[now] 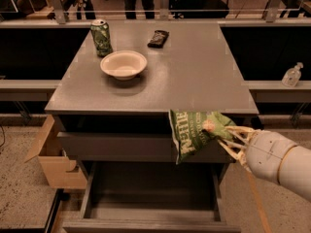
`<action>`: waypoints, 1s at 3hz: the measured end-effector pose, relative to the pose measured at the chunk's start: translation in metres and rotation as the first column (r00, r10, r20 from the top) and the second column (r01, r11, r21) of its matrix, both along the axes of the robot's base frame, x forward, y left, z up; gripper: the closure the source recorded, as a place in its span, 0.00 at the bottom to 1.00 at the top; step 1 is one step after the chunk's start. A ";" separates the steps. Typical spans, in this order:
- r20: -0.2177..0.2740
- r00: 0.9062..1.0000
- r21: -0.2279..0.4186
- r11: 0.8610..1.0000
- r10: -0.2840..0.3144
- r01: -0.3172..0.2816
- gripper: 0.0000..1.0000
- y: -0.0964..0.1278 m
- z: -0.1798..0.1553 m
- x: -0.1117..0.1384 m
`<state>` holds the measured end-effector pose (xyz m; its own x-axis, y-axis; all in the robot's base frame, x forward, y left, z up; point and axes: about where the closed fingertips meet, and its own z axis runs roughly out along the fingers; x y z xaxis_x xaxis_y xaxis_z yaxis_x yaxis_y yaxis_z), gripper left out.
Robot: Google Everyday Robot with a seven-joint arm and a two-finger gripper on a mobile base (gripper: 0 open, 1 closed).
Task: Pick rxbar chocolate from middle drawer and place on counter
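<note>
My gripper (219, 134) is at the right, in front of the cabinet just below the counter's front edge. It is shut on a green chip bag (194, 132), which hangs in front of the drawer fronts. The counter (194, 76) is the broad grey top of the cabinet. A small dark wrapped bar (158, 38) lies on its far side; I cannot read its label. A drawer (150, 198) stands pulled out at the bottom, and its visible inside looks bare. The bag is not a chocolate bar.
A white bowl (123, 64) and a green can (101, 37) stand on the counter's left half. A cardboard box (51, 157) sits on the floor left of the cabinet. A clear bottle (292, 74) stands on a ledge at the right.
</note>
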<state>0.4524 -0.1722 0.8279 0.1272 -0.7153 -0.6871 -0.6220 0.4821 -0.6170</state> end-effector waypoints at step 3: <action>0.221 0.973 -0.065 0.997 0.065 -0.052 1.00 0.006 0.096 0.030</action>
